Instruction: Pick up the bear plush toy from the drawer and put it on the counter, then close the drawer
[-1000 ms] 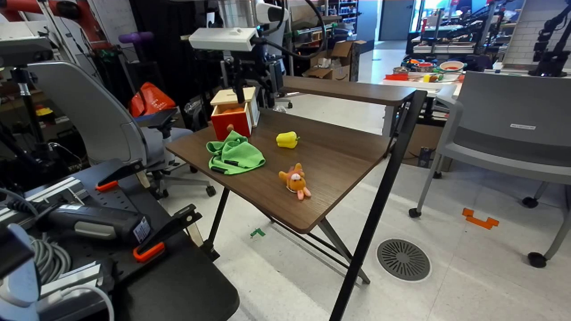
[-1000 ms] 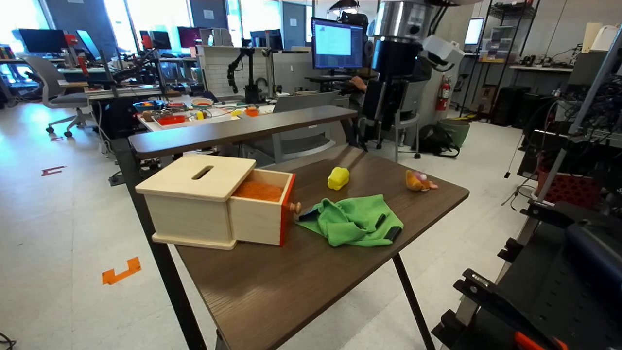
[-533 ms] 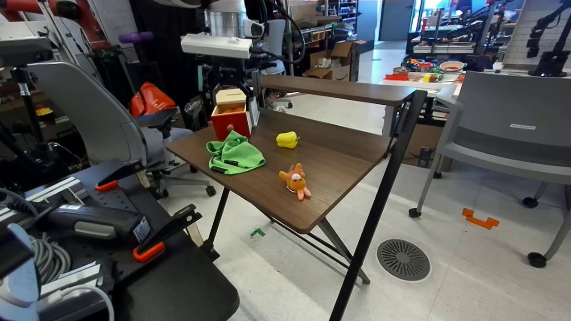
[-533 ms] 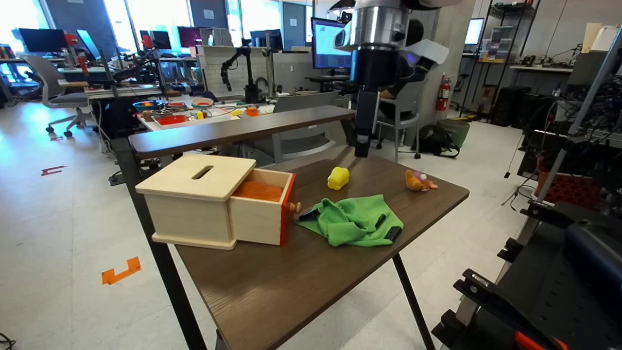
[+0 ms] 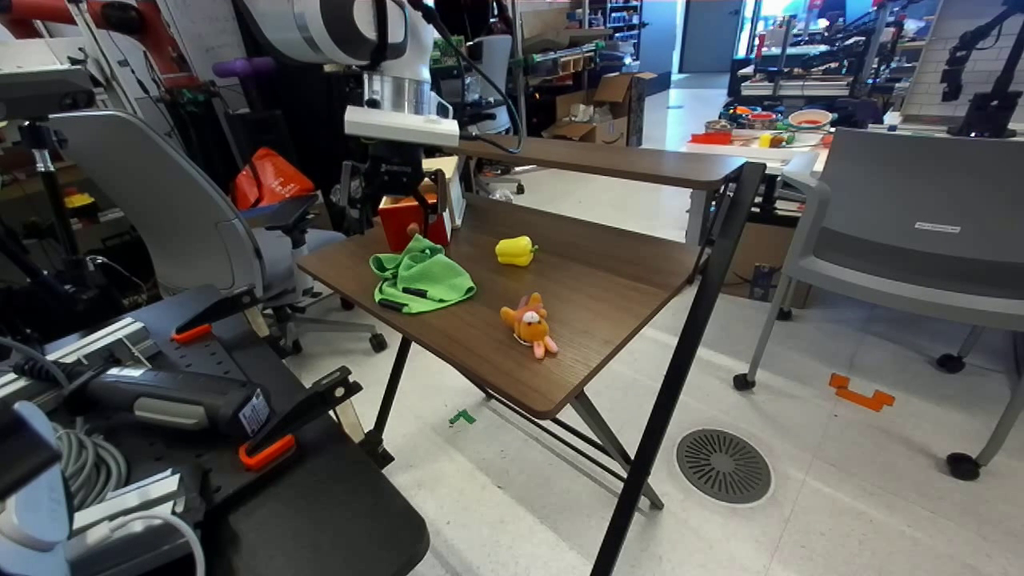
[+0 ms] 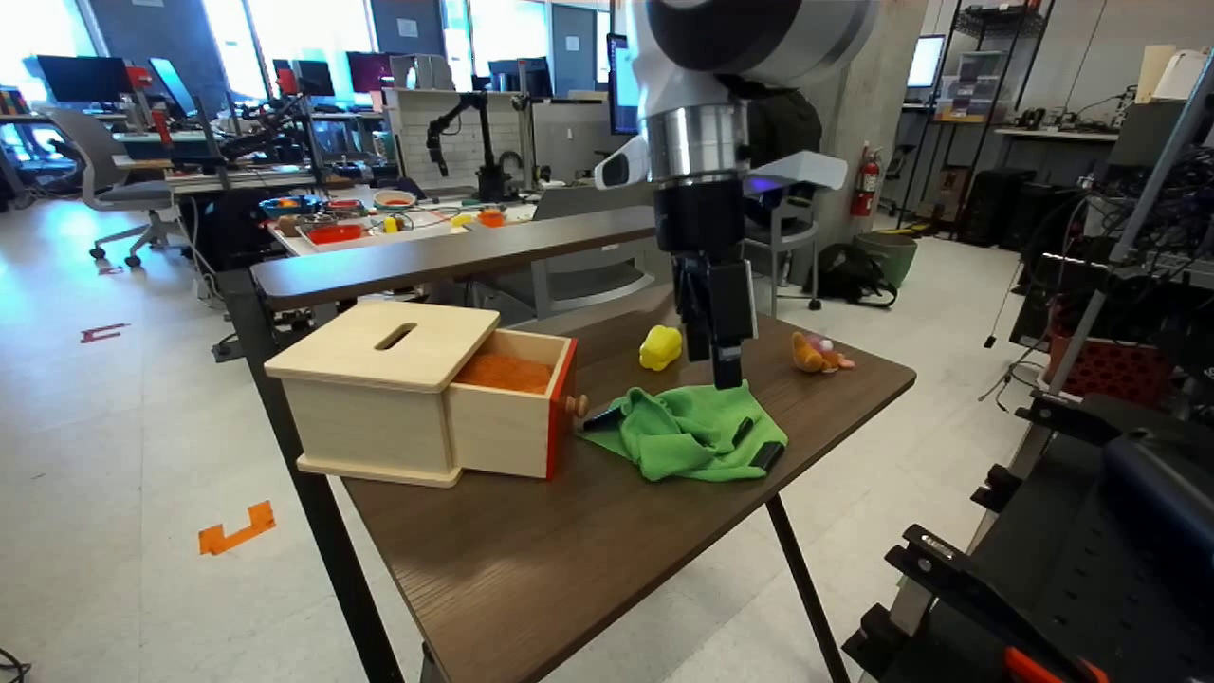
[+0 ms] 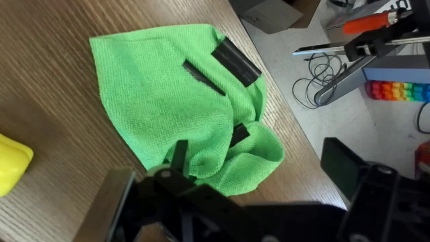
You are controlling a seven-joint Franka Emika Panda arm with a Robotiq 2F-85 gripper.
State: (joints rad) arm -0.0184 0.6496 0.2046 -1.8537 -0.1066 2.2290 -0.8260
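Note:
A wooden box stands on the table with its red-fronted drawer partly pulled out. The drawer front also shows behind my gripper. Fuzzy orange stuff lies in the drawer; its shape is mostly hidden, so I cannot tell if it is the bear. An orange plush toy with pink parts lies on the table, also visible in an exterior view. My gripper is open and empty, pointing down above the table near the green cloth. It also shows in both exterior views.
A crumpled green cloth with black tabs lies in front of the drawer knob. A yellow pepper sits mid-table. The brown table has a raised shelf along one side.
My gripper has come down towards the table, moving left in both exterior views, and now hangs near the cloth. The drawer, plush toy, pepper and cloth have not moved.

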